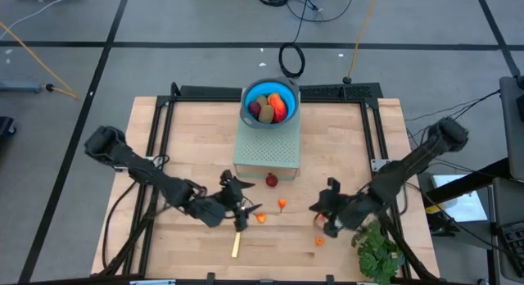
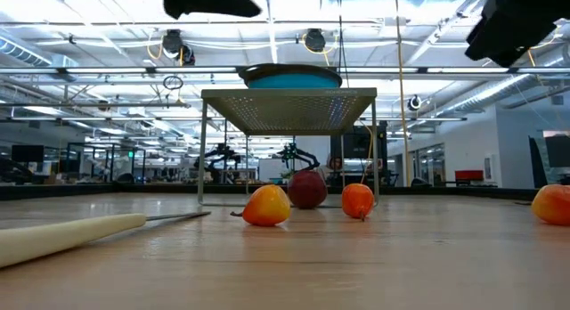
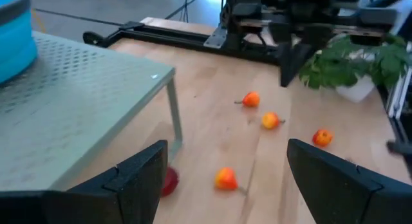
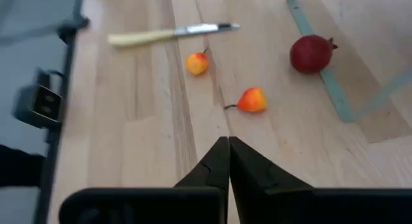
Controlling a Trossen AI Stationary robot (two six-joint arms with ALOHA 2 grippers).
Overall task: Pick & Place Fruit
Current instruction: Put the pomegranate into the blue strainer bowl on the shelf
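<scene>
You have a pale wooden table (image 1: 164,137) in front of you, and on its far middle stands a grey-green perforated metal stand (image 1: 267,151). On top of that stand sits a blue round bowl (image 1: 269,103) already holding fruit: a red-orange oblong piece (image 1: 277,106), an olive-brown oval (image 1: 262,101) and a dark red piece (image 1: 255,110).

At the table's near right corner lies a leafy green bunch (image 1: 378,252).

Your left gripper (image 1: 238,202) hovers near the table's middle with its fingers (image 3: 132,185) spread wide and nothing between them. Your right gripper (image 1: 326,213) hangs over the near right part of the table, close to the greens, its fingers (image 4: 219,161) pressed fully together and holding nothing.

A slim knife with a pale handle (image 1: 237,242) lies just beside the left gripper, toward the near edge.

A dark red ball (image 1: 271,180) rests on the table just at the stand's near edge. Four tiny orange fruit bits remain on the wood: one (image 1: 262,219) beside the left gripper, one (image 1: 282,204) between the two grippers, and two (image 1: 319,241) near the right gripper.
</scene>
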